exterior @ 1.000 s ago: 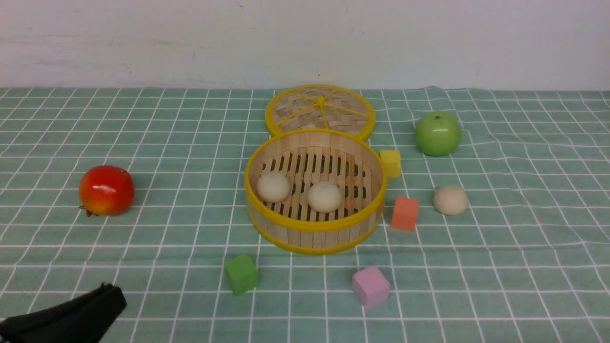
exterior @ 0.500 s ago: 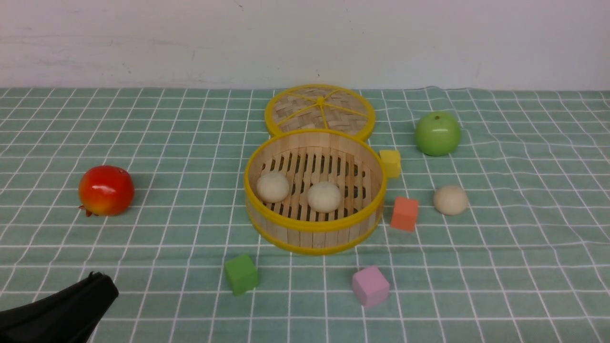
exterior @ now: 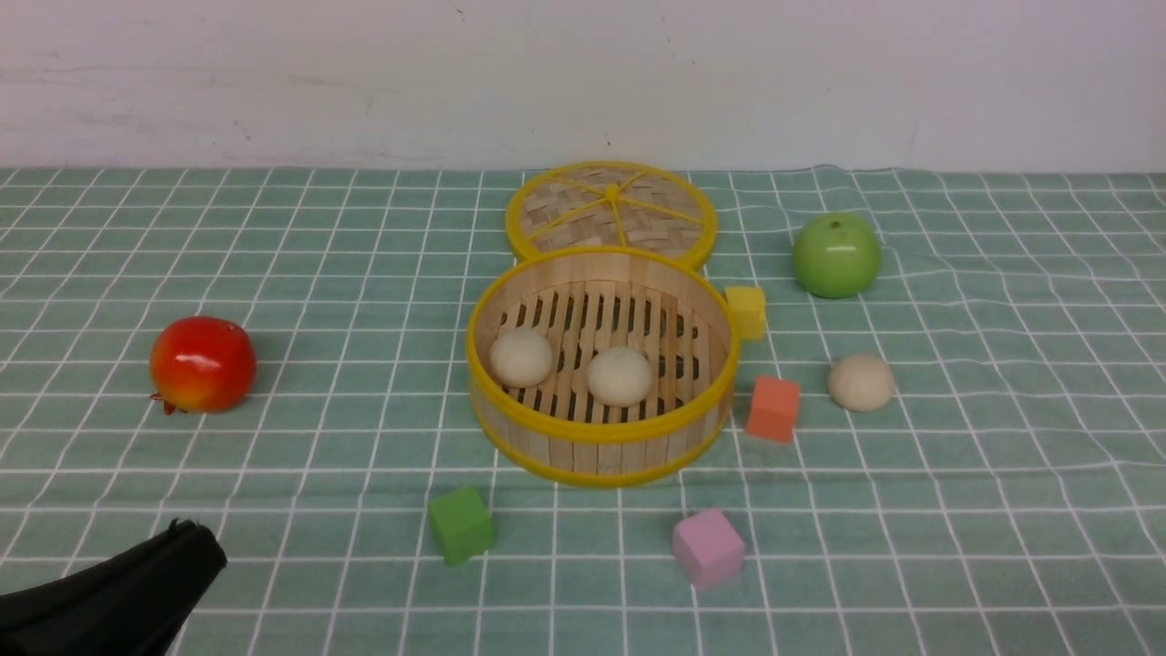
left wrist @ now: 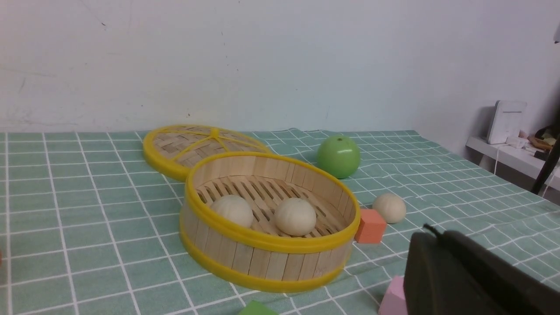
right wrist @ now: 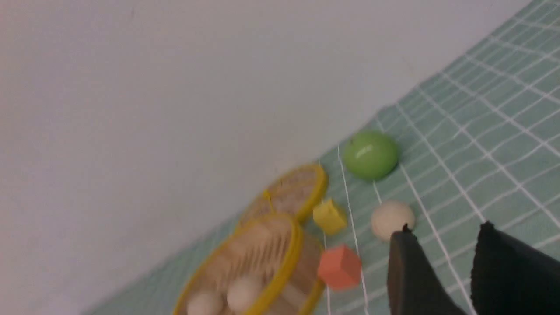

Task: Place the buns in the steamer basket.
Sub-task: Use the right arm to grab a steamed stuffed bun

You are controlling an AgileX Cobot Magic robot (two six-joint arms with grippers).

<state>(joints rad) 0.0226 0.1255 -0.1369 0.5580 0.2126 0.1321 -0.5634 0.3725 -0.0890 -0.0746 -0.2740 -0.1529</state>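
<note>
Rightward, one bun (exterior: 861, 383) sits clear of the steamer basket (exterior: 592, 453).

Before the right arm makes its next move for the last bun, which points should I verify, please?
1. Third small cream-beige bun lies free on the green checked cloth: ok.
2. Right gripper open and empty: ok.
3. Round yellow-rimmed bamboo steamer basket has room beside the two buns inside: ok.
4. Low path from bun to basket clear: not ok; small orange cube stands between.
5. Left gripper shut, away from the basket: ok.
6. Right gripper's height above the bun: cannot tell.
</note>
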